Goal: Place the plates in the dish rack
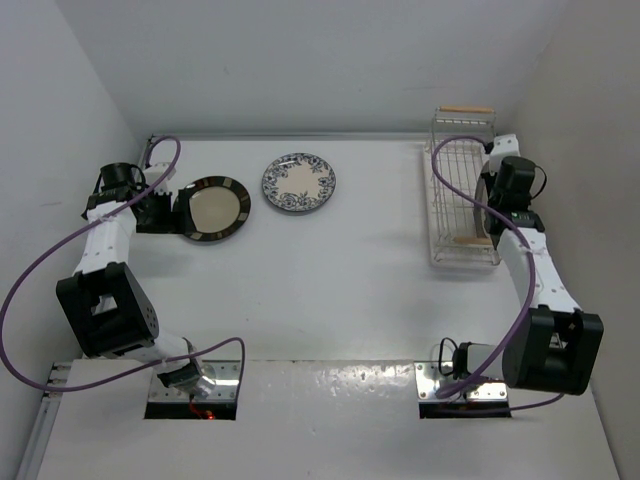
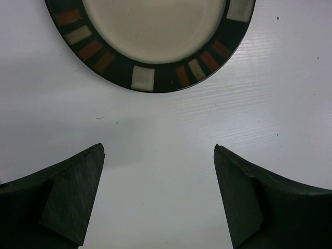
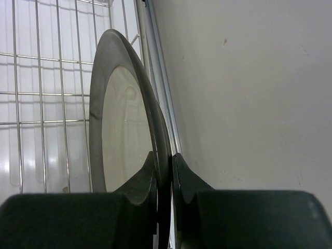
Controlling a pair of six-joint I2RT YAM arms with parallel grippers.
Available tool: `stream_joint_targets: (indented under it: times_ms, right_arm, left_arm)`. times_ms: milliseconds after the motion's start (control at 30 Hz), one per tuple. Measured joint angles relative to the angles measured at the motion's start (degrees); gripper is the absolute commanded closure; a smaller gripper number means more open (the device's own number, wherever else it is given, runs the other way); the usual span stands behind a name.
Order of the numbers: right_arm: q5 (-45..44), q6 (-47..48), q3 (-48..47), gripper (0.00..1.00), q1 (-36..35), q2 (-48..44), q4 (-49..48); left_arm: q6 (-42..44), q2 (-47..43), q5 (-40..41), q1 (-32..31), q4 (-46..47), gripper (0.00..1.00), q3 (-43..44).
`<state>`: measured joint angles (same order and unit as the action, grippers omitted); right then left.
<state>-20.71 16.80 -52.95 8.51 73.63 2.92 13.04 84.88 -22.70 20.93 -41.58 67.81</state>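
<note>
The dark-rimmed plate with a cream centre [image 1: 213, 208] lies flat at the far left. My left gripper [image 1: 168, 212] is open just left of its rim, low over the table. In the left wrist view the gripper [image 2: 159, 150] is empty and the plate's rim [image 2: 150, 78] is a short way ahead. The blue-and-white floral plate [image 1: 298, 183] lies flat to the right of the dark one. My right gripper [image 3: 165, 158] is shut on the rim of the grey-rimmed plate [image 3: 122, 129]. It holds the plate on edge in the white wire dish rack [image 1: 460, 170] against the rack's right side.
The rack stands at the far right beside the right wall, with wooden handles at its far end [image 1: 467, 109] and near end [image 1: 470, 240]. Its wire floor [image 3: 41, 93] shows to the left of the held plate. Walls close the table on the left, back and right.
</note>
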Motion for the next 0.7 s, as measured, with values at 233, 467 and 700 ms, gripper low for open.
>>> stream_joint_targets:
  times_ms: [233, 467, 700]
  right_arm:
    - [0.0, -1.0, -1.4, 0.39, 0.1, 0.5, -1.7]
    - [-0.1, -1.2, -6.9, 0.14, 0.3, 2.1, -0.6]
    - [1.7, -4.1, -13.9, 0.12, -3.1, -0.2, 2.4]
  left_arm:
    - [0.0, 0.0, 0.0, 0.0, 0.0, 0.1, 0.0]
    - [0.3, 0.9, 0.4, 0.0, -1.0, 0.08, 0.7]
    - [-0.5, 12.0, 1.3, 0.1, -1.4, 0.08, 8.6]
